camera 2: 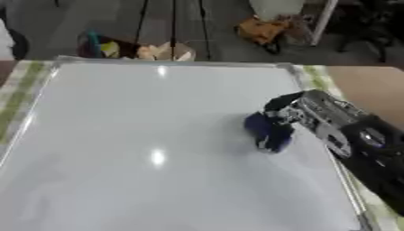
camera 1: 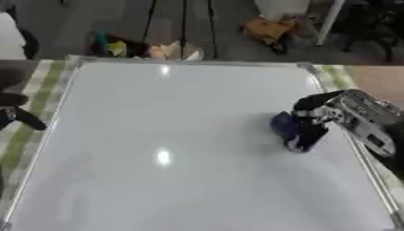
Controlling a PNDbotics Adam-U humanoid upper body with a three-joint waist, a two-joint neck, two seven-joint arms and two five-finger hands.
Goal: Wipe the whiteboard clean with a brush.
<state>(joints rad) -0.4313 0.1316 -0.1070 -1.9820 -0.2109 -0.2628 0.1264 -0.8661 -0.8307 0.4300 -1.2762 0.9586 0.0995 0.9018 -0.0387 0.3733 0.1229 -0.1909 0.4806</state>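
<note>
Left eye view, whiteboard (camera 1: pixel 158 149): lies flat on the worktop (camera 1: pixel 43 97), filling most of it.
Left eye view, brush (camera 1: pixel 286 126): dark blue, on the board near its right edge.
Left eye view, right hand (camera 1: pixel 315 119): fingers curled round the brush.
Left eye view only, left hand (camera 1: pixel 14 113): dark shape at the worktop's left edge; fingers cannot be told.
Right eye view: more of the right forearm (camera 2: pixel 355 135) shows.

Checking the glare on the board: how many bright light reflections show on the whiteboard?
2: one near the whiteboard's far edge, one nearer the middle, left of the right hand holding the blue brush.
</note>
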